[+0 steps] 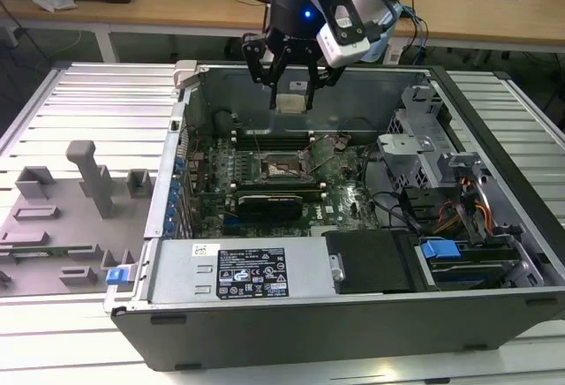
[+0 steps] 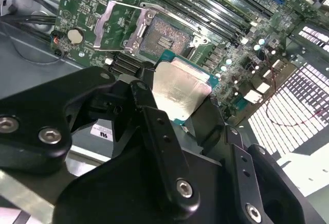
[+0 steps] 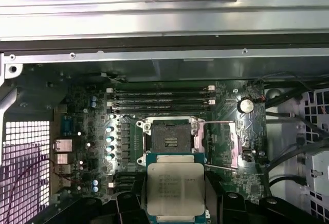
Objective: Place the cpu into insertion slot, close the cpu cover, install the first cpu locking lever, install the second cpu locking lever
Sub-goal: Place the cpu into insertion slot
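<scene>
Well to the exterior view's left of the insertion slot, a grey fixture tray is seen outside the open computer case. Above the slot and clear of it, the cpu is held pinched between the fingers of the gripper. The slot lies uncovered, with the cpu cover swung open just beside it. To the slot's right in the exterior view, a metal drive cage is seen.
</scene>
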Available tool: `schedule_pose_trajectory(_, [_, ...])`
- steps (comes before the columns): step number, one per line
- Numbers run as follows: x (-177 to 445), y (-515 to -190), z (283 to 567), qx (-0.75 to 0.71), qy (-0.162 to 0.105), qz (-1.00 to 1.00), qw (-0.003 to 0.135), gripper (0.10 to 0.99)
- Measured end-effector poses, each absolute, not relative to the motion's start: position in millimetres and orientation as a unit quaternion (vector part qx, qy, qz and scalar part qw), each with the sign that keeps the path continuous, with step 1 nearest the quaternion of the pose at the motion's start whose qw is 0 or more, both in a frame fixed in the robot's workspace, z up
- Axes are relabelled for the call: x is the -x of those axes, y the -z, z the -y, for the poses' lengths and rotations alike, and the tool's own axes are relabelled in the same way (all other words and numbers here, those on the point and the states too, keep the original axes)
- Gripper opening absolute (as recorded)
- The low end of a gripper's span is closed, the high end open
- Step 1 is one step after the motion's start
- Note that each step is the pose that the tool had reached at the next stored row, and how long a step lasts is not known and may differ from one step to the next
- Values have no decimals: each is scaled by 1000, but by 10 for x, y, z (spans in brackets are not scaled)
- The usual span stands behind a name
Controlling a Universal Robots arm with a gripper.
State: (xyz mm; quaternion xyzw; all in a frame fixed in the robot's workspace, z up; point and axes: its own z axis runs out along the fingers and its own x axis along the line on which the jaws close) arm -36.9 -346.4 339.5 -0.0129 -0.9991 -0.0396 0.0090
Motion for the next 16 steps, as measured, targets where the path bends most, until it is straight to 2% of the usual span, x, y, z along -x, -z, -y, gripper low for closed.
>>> schedule_pose_trajectory(16, [369, -3056, 3445, 12, 39, 999, 4, 541])
